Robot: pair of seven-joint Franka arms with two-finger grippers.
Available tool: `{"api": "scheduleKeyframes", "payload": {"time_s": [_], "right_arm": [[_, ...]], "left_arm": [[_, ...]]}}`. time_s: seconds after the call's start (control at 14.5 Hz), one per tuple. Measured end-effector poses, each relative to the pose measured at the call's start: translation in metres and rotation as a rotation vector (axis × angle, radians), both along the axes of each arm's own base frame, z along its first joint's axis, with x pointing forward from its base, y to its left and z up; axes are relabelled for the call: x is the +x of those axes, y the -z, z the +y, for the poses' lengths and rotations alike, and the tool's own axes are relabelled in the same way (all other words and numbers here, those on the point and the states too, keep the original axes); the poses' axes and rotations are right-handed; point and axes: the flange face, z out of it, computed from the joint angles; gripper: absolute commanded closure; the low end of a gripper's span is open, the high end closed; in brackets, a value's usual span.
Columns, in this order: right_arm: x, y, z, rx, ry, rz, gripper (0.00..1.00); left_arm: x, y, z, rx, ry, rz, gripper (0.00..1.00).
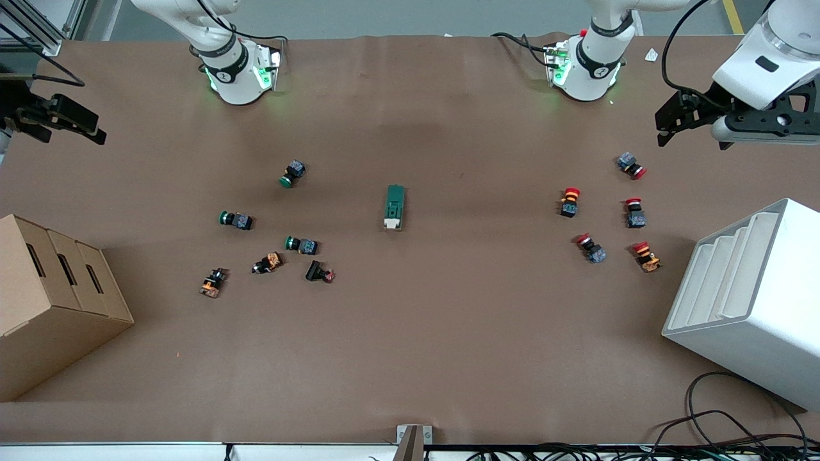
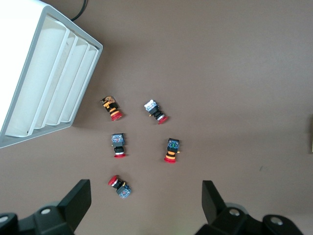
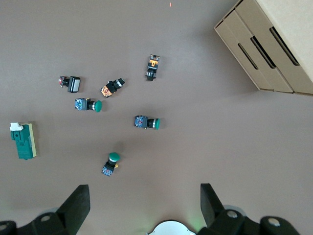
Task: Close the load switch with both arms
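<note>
1. Front view — load switch (image 1: 395, 207), a green body with a white end piece, lies flat near the table's middle, white end nearer the front camera. Neither arm touches it. Whether its lever stands open or closed cannot be read, so the scene fits equally a switch waiting to be closed and one already closed with both arms drawn back. Any contact would call for one gripper to steady the body while the other works the lever. The left gripper (image 1: 666, 128) hangs high over the left arm's end of the table, behind the white tiered rack (image 1: 749, 301); the right gripper (image 1: 77, 125) hangs over the right arm's end, behind the cardboard boxes (image 1: 51, 301). Both arms wait, well apart from the switch.

2. Left wrist view — the left gripper's fingers (image 2: 76, 200) stand wide apart with nothing between them. Below lie five red-capped push buttons (image 2: 139, 147) just beside the rack. The switch shows at most as a sliver at the picture's edge.

3. Right wrist view — the right gripper's fingers (image 3: 78, 203) are likewise spread and hold nothing. Below lie green-capped push buttons (image 3: 146, 122) among darker button units, with the switch lying flat toward the table's middle and the boxes well apart from it.
</note>
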Motion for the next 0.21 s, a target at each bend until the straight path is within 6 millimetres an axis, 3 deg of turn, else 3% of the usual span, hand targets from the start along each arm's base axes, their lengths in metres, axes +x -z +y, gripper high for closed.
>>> {"api": "scheduleKeyframes", "payload": {"time_s": [0.21], "right_arm": [[-0.0009,0.0026,0.0032,-0.001,0.002,0.031,0.0]], "left_arm": [[0.0011,0.002,-0.0028,-0.025,0.0,0.008,0.0]]}}
